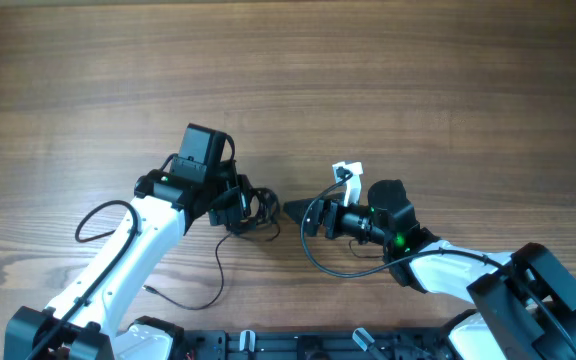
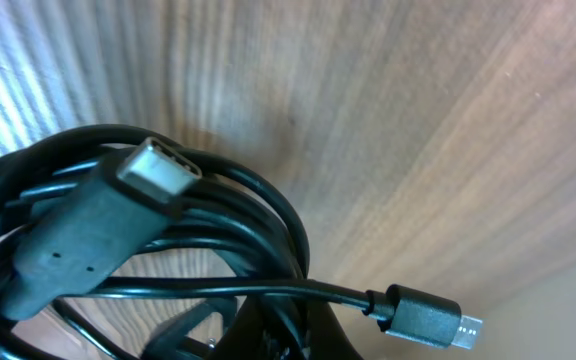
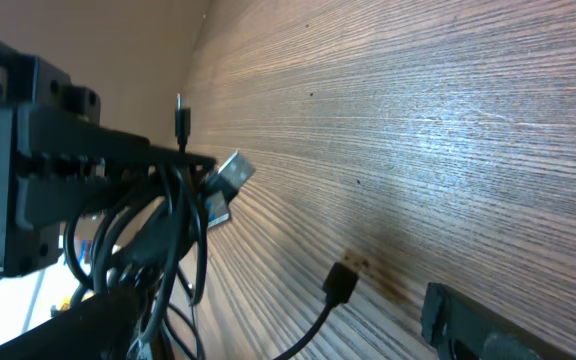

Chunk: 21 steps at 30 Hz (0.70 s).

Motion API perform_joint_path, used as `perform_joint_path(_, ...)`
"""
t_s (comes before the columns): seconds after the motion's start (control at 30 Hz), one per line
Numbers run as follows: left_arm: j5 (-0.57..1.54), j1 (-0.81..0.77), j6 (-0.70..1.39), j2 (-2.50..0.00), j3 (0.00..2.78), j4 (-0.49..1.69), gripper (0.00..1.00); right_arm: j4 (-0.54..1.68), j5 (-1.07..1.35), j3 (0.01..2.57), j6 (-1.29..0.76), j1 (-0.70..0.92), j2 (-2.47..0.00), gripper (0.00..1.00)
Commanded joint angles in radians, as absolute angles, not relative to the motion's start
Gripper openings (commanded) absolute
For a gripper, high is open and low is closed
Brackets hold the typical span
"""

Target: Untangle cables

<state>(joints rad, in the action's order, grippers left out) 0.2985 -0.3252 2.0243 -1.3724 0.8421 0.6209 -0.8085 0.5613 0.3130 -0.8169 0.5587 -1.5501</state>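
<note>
The cables are a clump of thin black cords held just above the table between the two arms. One strand trails toward the front edge. My left gripper is shut on the clump. In the left wrist view the looped cables fill the lower left of the frame, with a USB-C plug and a small plug sticking out above the jaws. My right gripper is open, just right of the clump. In the right wrist view the cables hang from the left gripper, and one plug lies between my spread fingers.
The wooden table stretches away behind both arms. A thicker black wire loops off the right arm, which carries a white clip. The loose cable end lies near the front edge by the left arm's base.
</note>
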Motion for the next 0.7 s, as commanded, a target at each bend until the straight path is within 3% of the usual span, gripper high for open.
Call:
perform_joint_path(0.0,0.334,-0.33,2.181,-1.364,0.844,0.583,0.04,-0.807,0.585,0.316,-0.814,0.571,-1.554,0.92)
perform_joint_path(0.23,0.373,-0.371,2.181,-1.364,0.844,0.542,0.04,-0.792,0.428,0.316,-0.812,0.648,-1.554,0.91)
perform_joint_path(0.4,0.583,-0.389,2.161,-1.363,0.845,0.411,0.04,-0.693,0.26,0.316,-0.93,0.648,-1.554,0.91)
perform_joint_path(0.53,0.665,-0.385,1.878,-1.353,0.844,0.404,0.04,-0.62,0.159,0.316,-1.061,0.643,-1.554,0.94)
perform_joint_path(0.67,0.671,-0.354,1.253,-1.349,0.845,0.424,0.04,-0.579,0.146,0.316,-1.111,0.587,-1.554,0.99)
